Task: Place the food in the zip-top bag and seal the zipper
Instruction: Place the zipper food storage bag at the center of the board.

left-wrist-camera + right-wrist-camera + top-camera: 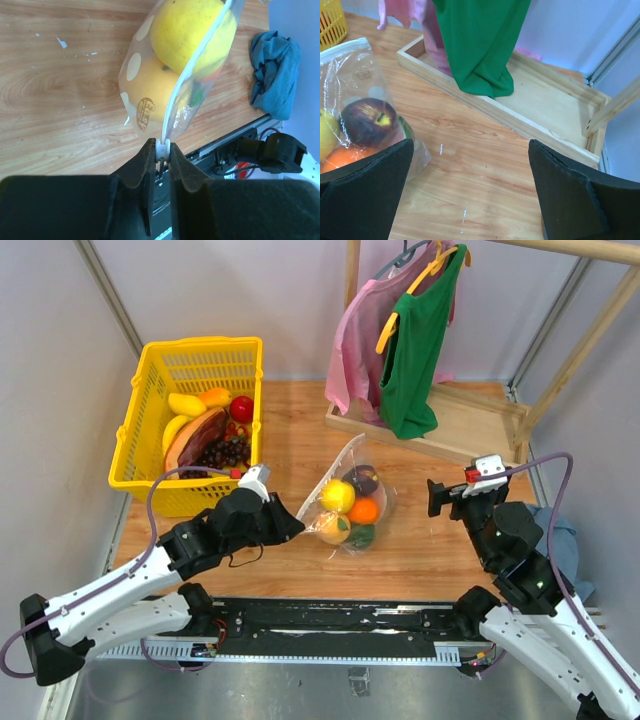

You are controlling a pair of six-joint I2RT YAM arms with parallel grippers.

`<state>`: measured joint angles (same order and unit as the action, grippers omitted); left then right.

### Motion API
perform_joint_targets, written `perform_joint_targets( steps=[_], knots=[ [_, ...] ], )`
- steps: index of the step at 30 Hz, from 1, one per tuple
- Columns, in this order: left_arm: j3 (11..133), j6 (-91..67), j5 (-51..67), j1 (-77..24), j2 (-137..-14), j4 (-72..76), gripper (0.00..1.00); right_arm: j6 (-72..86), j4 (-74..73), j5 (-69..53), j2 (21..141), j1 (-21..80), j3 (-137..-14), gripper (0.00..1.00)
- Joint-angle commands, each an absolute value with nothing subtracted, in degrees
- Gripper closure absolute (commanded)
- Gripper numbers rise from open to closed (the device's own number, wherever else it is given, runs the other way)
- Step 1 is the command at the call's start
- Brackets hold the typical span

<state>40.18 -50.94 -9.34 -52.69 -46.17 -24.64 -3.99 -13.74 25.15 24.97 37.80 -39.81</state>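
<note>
While the wooden table [440,550] takes up most of the top view, a wooden tray [470,425] sits at its far right. A green garment [415,345] and a pink garment [350,350] hang over the tray. At the far left stands a yellow basket [150,400] with toy fruit [205,430] heaped inside. A blue cloth [565,540] lies at the table's right edge.

Near the middle of the table lies the bag [350,500], clear plastic with white oval spots, bulging around its load. Its far end runs empty and flat toward the tray.

At the bag's near-left corner, the left gripper [162,147] is pinched almost closed on the end of the zipper [211,42]. This thin whitish strip runs up and away over the fruit in the left wrist view. Whether the strip is pressed together along its whole length cannot be told.

Right of the bag and apart from it, the right gripper [470,190] stands with its jaws spread wide, holding nothing.

Inside the bag a lemon [338,496] lies at the left, with an orange [364,510] just beside it. A purple piece [362,478] sits at the far side, a green piece [361,536] at the near side, and a yellow-orange piece [332,528] nearest the left gripper.
</note>
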Motion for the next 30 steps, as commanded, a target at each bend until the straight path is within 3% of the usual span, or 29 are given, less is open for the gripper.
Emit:
perform_joint_targets(
  steps=[1,15,22,30],
  knots=[
    [40.8,-51.8,-11.5,-52.5,-43.5,-26.3,0.79,-1.1,-16.8,28.1,23.7,37.1,-42.1,0.02],
    [53.0,-36.4,-22.2,-52.5,-37.5,-28.1,0.22,1.0,-20.9,38.1,18.3,37.1,-44.0,0.02],
    [58.3,-27.7,-36.9,-52.5,-36.6,-27.8,0.02,-1.4,-20.0,39.3,16.2,37.1,-43.3,0.02],
    [56.2,-17.1,-43.5,-50.0,-38.0,-16.9,0.01,-3.1,-19.7,39.6,15.9,37.0,-43.1,0.02]
  ],
)
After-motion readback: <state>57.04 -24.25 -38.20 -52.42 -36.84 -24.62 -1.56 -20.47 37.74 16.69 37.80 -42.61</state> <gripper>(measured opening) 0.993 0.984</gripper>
